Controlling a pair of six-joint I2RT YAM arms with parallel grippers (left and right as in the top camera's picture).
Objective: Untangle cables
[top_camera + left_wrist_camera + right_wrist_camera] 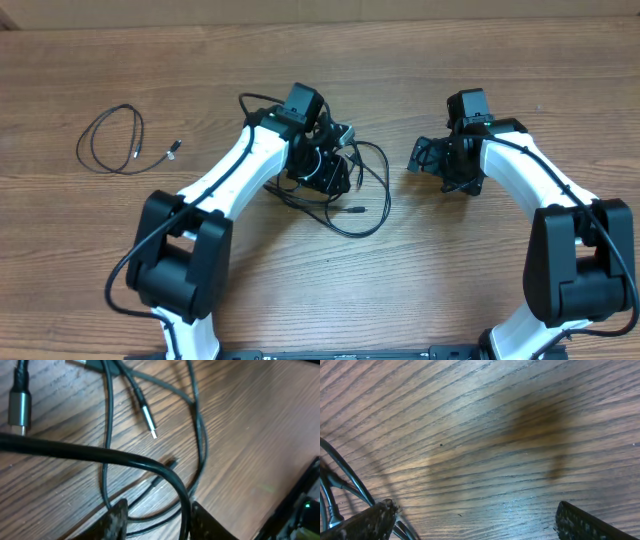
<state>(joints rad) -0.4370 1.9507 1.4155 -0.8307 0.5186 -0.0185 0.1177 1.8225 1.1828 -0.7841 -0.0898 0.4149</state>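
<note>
Wooden table bears cables; left end effector and right end effector both gape.

Table: brown wood-grain top, grain running left to right in the overhead view, filling nearly the whole frame. Along the far edge sits a lighter tan band spanning left to right; can't tell if it's a wall, cardboard or more of the top. Right wrist view shows a darker patch on the wood, stain or shadow unclear, plus a tiny dark speck to its left.
</note>
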